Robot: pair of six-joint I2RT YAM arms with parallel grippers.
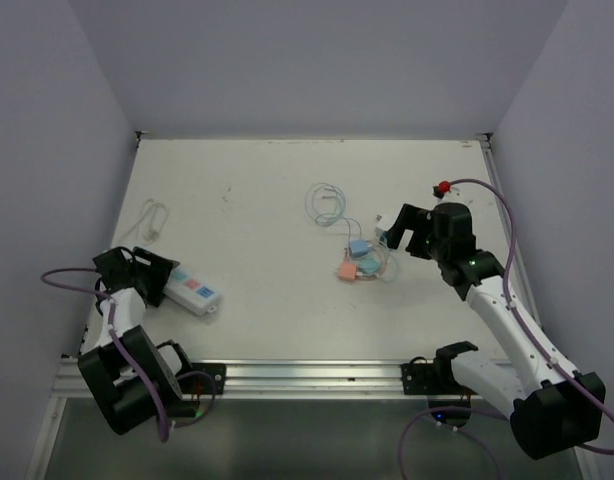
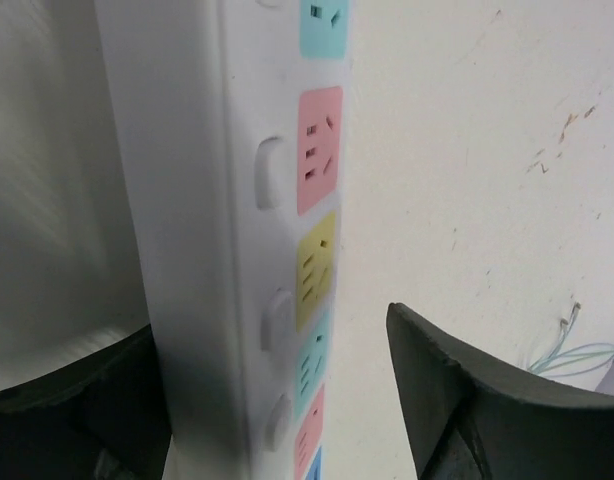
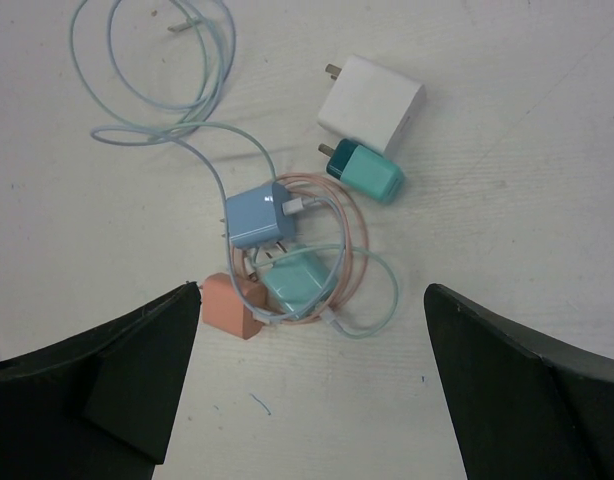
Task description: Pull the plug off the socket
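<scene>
Top view: the socket [image 1: 192,290] lies flat on the table [image 1: 267,170], and the left gripper [image 1: 155,278] sits over the socket's left end. Well off to the right of the socket there's a pile of plugs [image 1: 359,262] tangled in cables [image 1: 325,203]. The right gripper [image 1: 395,232] hangs just beyond that pile, on the side away from the socket

Left wrist: the jaws straddle the socket but aren't clamped. One finger [image 2: 77,400] seems to touch its side, while the other finger [image 2: 487,400] has a clear gap. Every outlet face I can see is empty

Right wrist: that pincer is spread wide above the pile, holding nothing

My read is that the pulling looks done or nearly so, though the socket's end under the left gripper is hidden. If a plug is left there, the next move is to pin the socket with the left gripper and have the right one pull straight off
</scene>
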